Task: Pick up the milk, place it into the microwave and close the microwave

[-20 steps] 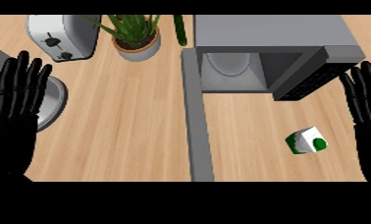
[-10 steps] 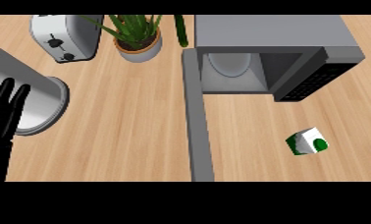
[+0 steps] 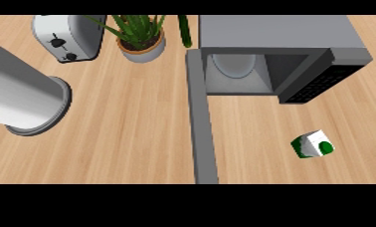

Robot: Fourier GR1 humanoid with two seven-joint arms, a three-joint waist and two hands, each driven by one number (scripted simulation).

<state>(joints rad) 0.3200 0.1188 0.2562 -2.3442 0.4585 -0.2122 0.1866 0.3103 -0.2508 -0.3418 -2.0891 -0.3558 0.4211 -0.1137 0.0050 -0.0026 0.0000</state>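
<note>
Wooden counter [image 3: 132, 136], light grain running top to bottom, fills the head view from edge to edge.

Microwave [image 3: 275, 32]: grey box at upper right, largest item. Its door [image 3: 202, 116] stands swung fully open and shows edge-on as a long grey strip running from the cavity's left side down to the lower edge of the view. Cavity open to view, with a pale round turntable [image 3: 234, 64] inside. Dark control panel [image 3: 320, 82] angled along the cavity's right side.

Large grey cylinder [image 3: 26, 99]: at the left edge, tilted in view, with a flared round rim at its lower end resting on the counter. Its upper part runs out of view.

Toaster [image 3: 67, 37]: silver, upper left, dark knobs on its near face, just above the cylinder and beside the plant.

Potted plant [image 3: 141, 39]: grey pot with brown soil, long green leaves spreading outward, between toaster and microwave.

Green slender object [image 3: 185, 31]: upright, narrow, touching or just beside the microwave's upper left corner; kind cannot be told.

Milk [image 3: 312, 145]: small white carton with green markings, standing upright on the counter at lower right, in front of the control panel, well apart from the door strip and outside the cavity.

Hands: neither the left nor the right appears anywhere in view, so how open they are cannot be told; nothing touches the milk.
</note>
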